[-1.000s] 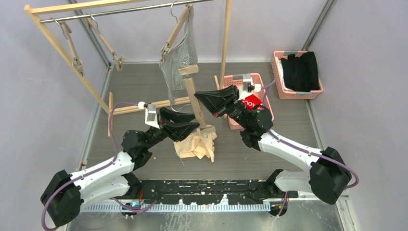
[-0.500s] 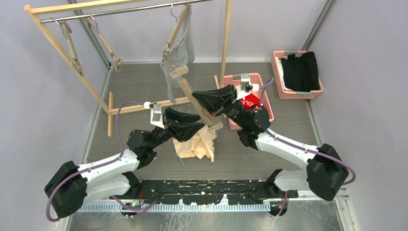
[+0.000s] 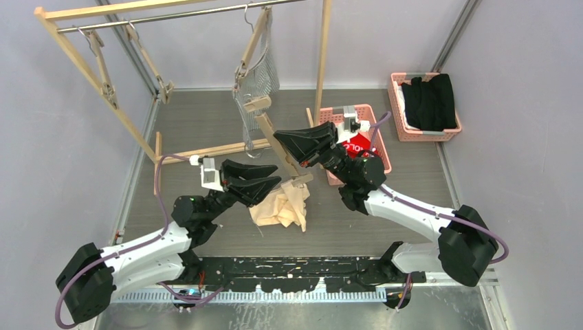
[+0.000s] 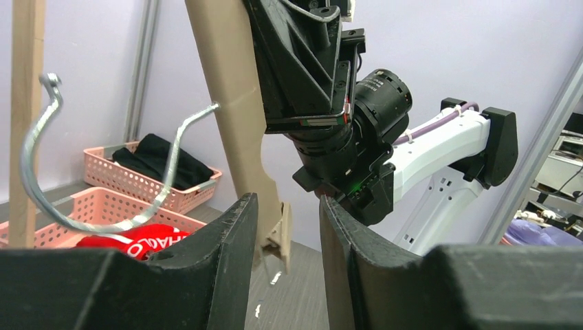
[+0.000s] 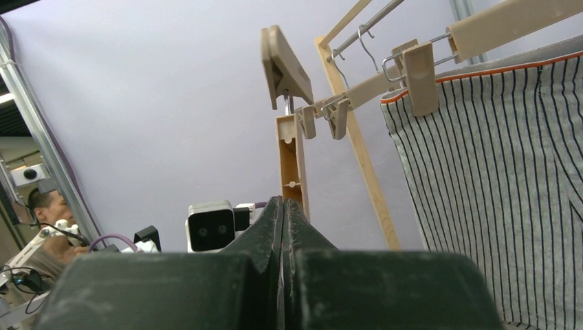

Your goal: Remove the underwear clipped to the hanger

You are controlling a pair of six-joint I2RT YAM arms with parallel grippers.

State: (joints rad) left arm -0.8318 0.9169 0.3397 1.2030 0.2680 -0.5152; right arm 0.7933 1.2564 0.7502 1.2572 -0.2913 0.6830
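Note:
The grey-and-white pinstriped underwear (image 3: 258, 79) (image 5: 495, 179) hangs clipped to a hanger on the rail. The cream underwear (image 3: 282, 210) lies heaped on the table. The red underwear (image 3: 357, 146) (image 4: 130, 240) sits in the near pink basket. A loose tan hanger (image 3: 265, 127) (image 4: 227, 103) (image 5: 291, 151) is held tilted in the air above the cream heap, with my right gripper (image 3: 278, 137) (image 5: 283, 201) shut on its bar. My left gripper (image 3: 278, 182) (image 4: 287, 206) is open, and the hanger's lower clip end sits just beyond its fingertips without touching them. That clip carries no cloth.
A wooden rack with a metal rail (image 3: 172, 15) holds two empty clip hangers (image 3: 103, 69) at the left. Its post (image 3: 322, 55) stands behind my right gripper. A near pink basket (image 3: 375, 113) and a far one with a black garment (image 3: 430, 103) stand at the right.
The held hanger has tilted, its top swinging left and back. My left gripper has drawn back to the left and its jaws have narrowed a little. The cream heap has not moved.

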